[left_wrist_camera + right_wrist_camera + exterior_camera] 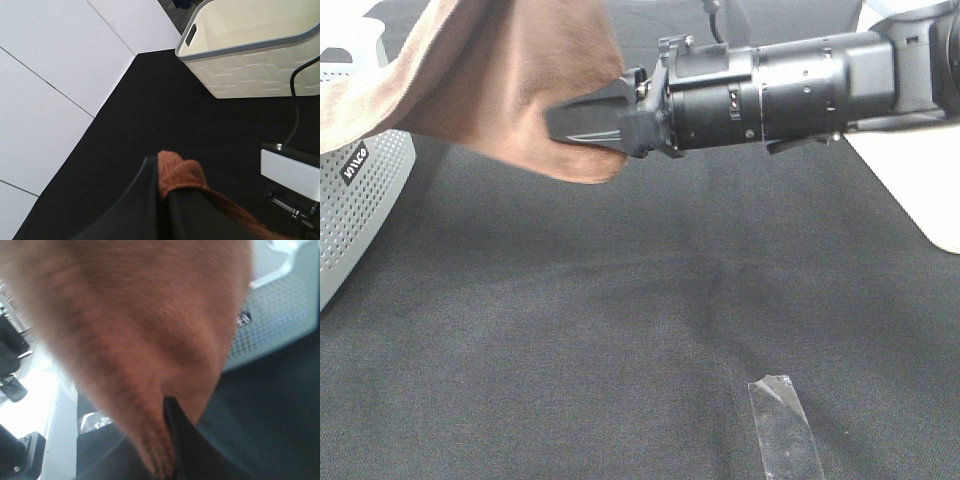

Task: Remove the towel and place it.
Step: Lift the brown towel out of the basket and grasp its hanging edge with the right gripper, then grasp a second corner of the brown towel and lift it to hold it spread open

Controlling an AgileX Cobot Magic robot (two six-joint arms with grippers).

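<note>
left gripper (162, 192) clamps a fold of the towel (510, 70), right gripper (582, 122) nips its hanging edge over the table's (620, 320) far left side, likely to carry it spread

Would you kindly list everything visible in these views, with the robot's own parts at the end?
towel: one, reddish-brown, held above the cloth, upper left of the high view.
perforated basket: one, light grey, left edge of the high view, partly behind the towel.
cream bin: one, cream with a grey rim, standing on the table cloth.
tape strip: one, clear, stuck to the cloth, lower right of the high view.
table cloth: one, black, covering the work surface.
wall panels: several, white, beside the table.
left claw: one, black, shut on a fold of the towel.
right claw: one, black, shut on the towel, reaching in from the right.
</note>
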